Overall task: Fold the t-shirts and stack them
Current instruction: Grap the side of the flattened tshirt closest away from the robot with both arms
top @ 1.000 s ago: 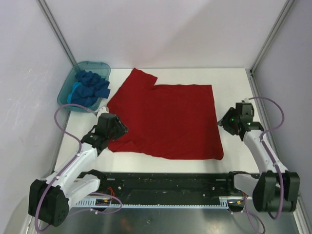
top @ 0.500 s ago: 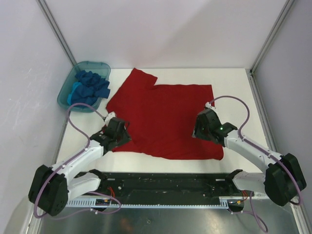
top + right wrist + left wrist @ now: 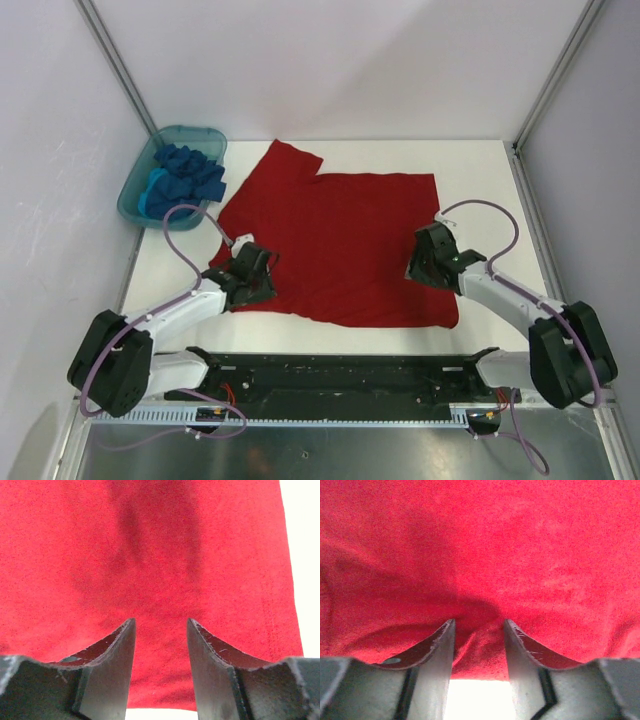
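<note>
1. Red shirt [image 3: 340,245] lies spread flat mid-counter [image 3: 480,170].
2. Left gripper [image 3: 478,626]: half open over the shirt's near-left edge, holding nothing.
3. Right gripper [image 3: 160,624]: half open over its right side, empty.

The red t-shirt [image 3: 340,245] lay spread flat on the white counter [image 3: 480,185], one sleeve pointing toward the far left. My left end effector [image 3: 258,283] sat low over the shirt's near-left corner. My right end effector [image 3: 422,265] sat over the cloth close to its right edge. Both my arms reached in from the near side. In the far-left corner stood a translucent teal tub [image 3: 133,197] holding crumpled blue t-shirts [image 3: 190,172], mostly royal blue, with a lighter blue one toward its near end. The tub stood near the red sleeve.
</note>
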### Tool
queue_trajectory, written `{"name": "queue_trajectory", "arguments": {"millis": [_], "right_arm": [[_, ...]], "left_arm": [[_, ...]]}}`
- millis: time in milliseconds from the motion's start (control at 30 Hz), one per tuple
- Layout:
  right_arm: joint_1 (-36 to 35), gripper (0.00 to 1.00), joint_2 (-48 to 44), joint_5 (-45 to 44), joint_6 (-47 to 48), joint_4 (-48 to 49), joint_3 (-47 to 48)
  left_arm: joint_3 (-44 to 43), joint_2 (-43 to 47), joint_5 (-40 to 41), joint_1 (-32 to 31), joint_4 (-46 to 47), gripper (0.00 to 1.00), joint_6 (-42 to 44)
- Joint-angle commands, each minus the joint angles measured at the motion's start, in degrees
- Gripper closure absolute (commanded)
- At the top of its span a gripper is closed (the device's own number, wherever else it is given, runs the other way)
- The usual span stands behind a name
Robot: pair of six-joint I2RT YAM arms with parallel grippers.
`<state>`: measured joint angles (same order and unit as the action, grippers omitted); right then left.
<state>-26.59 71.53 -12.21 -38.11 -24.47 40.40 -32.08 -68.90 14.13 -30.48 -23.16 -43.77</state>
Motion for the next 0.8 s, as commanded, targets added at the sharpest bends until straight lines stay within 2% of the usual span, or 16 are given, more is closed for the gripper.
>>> {"name": "queue_trajectory", "arguments": {"millis": [0,267,433,767], "right_arm": [[2.6,0.5,4.4,1.2,1.2,5.2,-0.7],[7.0,0.51,11.4,3.4,2.4,9.3,-0.8],[9.0,0.51,15.4,3.9,3.1,11.0,-0.6],[12.5,0.51,21.2,5.2,3.6,10.8,1.9]], "left_arm": [[-2.3,-0.4,-1.6,-1.0,2.0,0.56,2.5],[-2.1,2.4,-2.8,-1.0,1.9,0.87,3.1],[-2.4,8.3,-2.0,-1.0,0.8,0.98,2.7],[-2.7,21.4,2.7,-1.0,-6.5,1.0,0.3]]}}
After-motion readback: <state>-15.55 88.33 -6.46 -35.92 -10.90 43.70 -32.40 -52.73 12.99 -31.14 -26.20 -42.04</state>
